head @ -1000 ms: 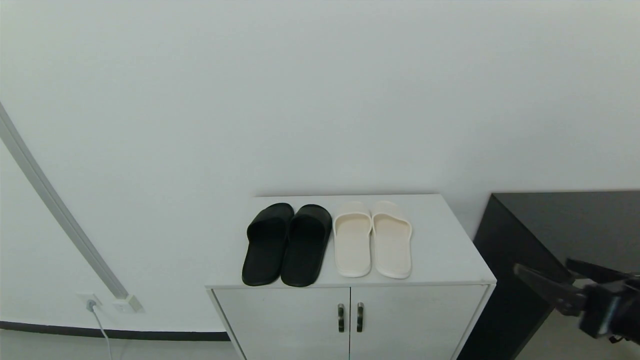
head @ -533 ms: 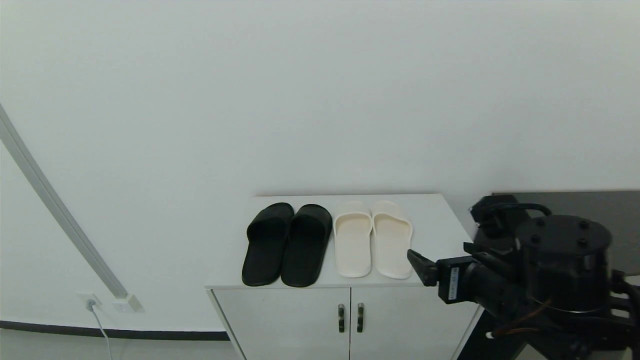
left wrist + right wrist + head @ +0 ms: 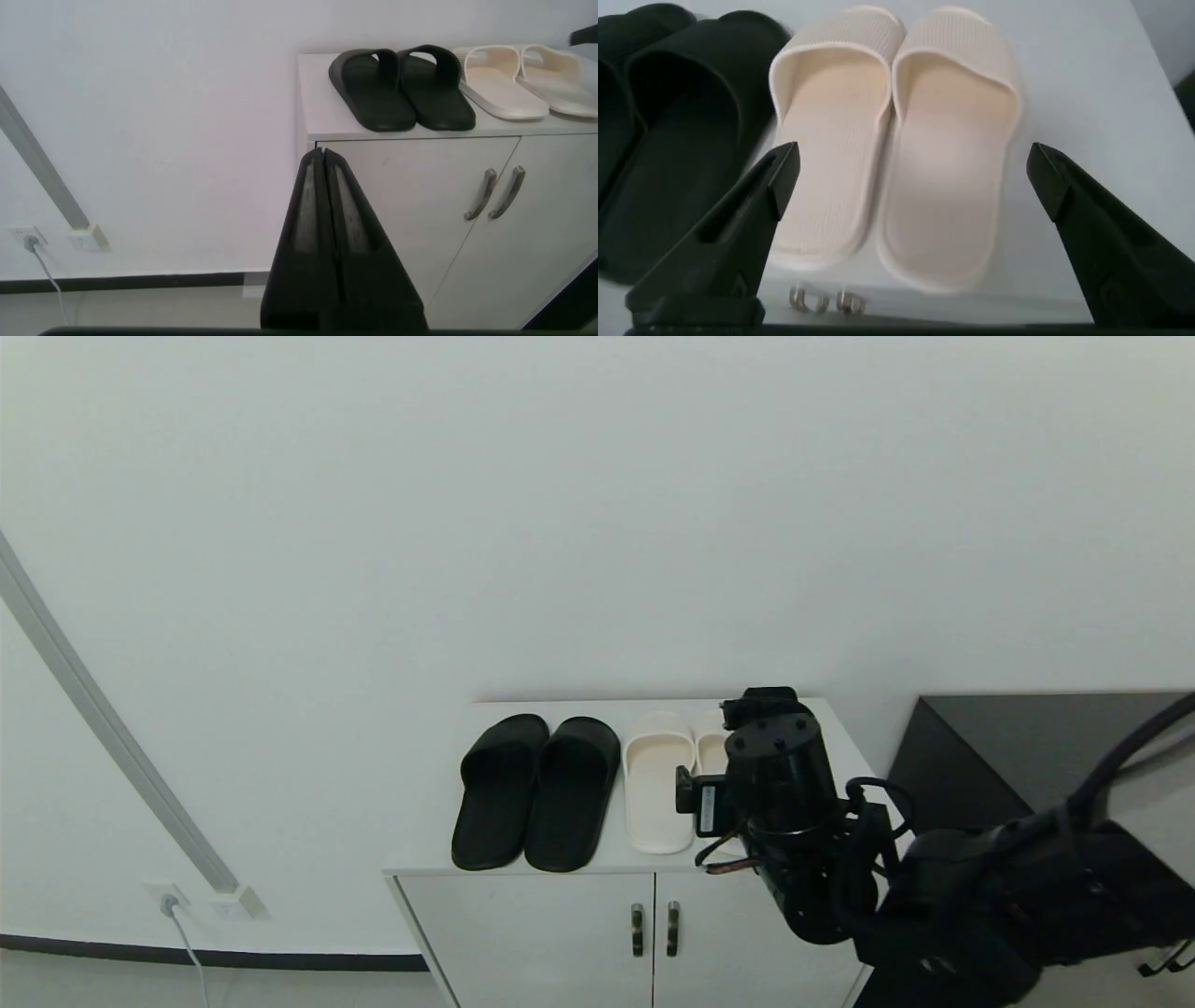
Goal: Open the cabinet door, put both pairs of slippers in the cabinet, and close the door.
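As my right claw point(image 3: 913, 157) hangs wide open, the cream pair point(image 3: 896, 187) lies directly beneath it, side by side, long axes running away toward the wall point(image 3: 597, 523).

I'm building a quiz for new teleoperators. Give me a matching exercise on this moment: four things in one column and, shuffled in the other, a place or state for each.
Things:
1. black slippers
2. cream slippers
3. cabinet doors
4. left hand

Places or states:
a. closed
b. fingers pressed shut
c. on the cabinet top, nearest its left edge
d. beneath the open right hand

Pairs: 1-c, 2-d, 3-a, 4-b
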### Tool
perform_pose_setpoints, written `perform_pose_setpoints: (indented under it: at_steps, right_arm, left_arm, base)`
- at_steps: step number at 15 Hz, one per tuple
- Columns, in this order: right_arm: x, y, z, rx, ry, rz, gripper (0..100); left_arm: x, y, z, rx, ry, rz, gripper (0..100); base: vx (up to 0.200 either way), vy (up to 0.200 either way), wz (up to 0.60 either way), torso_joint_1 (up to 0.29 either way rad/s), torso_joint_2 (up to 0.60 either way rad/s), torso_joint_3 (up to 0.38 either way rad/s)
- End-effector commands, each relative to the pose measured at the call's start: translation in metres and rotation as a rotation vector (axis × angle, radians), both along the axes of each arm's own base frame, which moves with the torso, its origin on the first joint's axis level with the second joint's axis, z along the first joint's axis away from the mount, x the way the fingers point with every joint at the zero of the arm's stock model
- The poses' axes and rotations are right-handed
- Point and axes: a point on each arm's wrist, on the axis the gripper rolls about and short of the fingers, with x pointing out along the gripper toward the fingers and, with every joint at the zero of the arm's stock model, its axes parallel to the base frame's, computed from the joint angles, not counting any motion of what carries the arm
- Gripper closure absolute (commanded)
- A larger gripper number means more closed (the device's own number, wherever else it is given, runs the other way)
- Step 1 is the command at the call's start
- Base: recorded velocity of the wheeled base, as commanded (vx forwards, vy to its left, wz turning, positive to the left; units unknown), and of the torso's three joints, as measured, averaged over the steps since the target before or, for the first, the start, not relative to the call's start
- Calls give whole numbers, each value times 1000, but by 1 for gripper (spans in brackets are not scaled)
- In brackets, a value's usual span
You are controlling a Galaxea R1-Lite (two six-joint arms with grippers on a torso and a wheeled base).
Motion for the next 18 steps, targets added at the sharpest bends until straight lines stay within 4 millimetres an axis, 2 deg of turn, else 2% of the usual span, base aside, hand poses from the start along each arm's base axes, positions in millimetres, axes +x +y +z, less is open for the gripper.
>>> perform_pose_setpoints:
  at_steps: [1, 4, 9, 18]
  right_arm:
    - [34, 12, -26, -21, 17, -46, 0]
    - [53, 23, -38, -27, 23, -53, 0]
    - [75, 35, -44, -15, 18, -64, 0]
    - [113, 30, -52, 26, 6, -67, 0]
  left_arm:
    - [0, 0, 0, 0, 1, 2, 100]
    - [0, 0, 0, -2, 1, 2, 100]
    - [0, 0, 0, -2, 1, 2, 100]
    - [0, 0, 0, -2, 1, 2, 100]
  base:
    - [0, 0, 0, 0, 0, 0]
    - [0, 0, 0, 0, 0, 0]
    - [0, 0, 0, 0, 0, 0]
    - [0, 0, 0, 0, 0, 0]
